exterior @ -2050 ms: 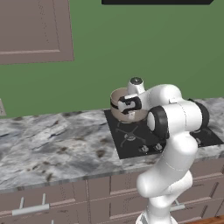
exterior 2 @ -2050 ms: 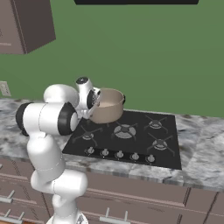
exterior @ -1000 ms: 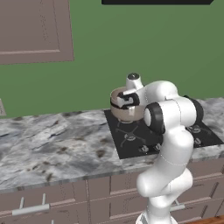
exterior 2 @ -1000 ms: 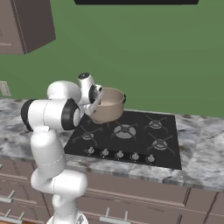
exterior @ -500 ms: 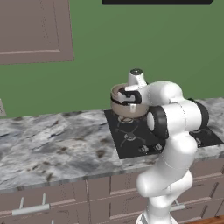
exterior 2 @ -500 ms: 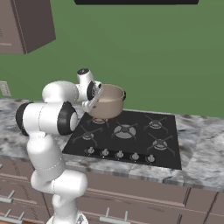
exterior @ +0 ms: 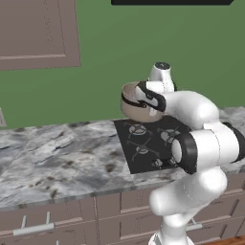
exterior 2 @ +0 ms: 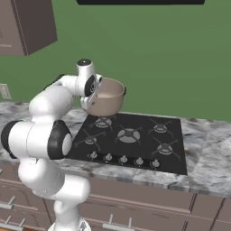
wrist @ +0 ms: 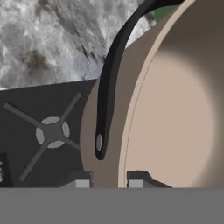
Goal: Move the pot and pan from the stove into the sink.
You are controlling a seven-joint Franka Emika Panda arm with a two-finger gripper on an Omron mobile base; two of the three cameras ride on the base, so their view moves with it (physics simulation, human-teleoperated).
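pot [exterior 2: 106, 100] now lifted off stove [exterior 2: 135, 137], jaws clamped

Arm [exterior: 201, 143] bent forward, fingers [wrist: 81, 180] nearly closed, raised

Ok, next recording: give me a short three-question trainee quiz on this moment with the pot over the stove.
1. True or false: the pot rests flat on a burner of the stove.
2. Which part of the pot does the gripper clamp? A) a dark side handle B) the rim wall, one finger inside and one outside C) the base
3. Fill in: in both base views the pot hangs ____ and clear of the cooktop.

Key
1. False: it is lifted above the rear burner nearest the arm.
2. B: the hand view shows the beige wall running down between the two fingertips, with the handle beside them.
3. tilted
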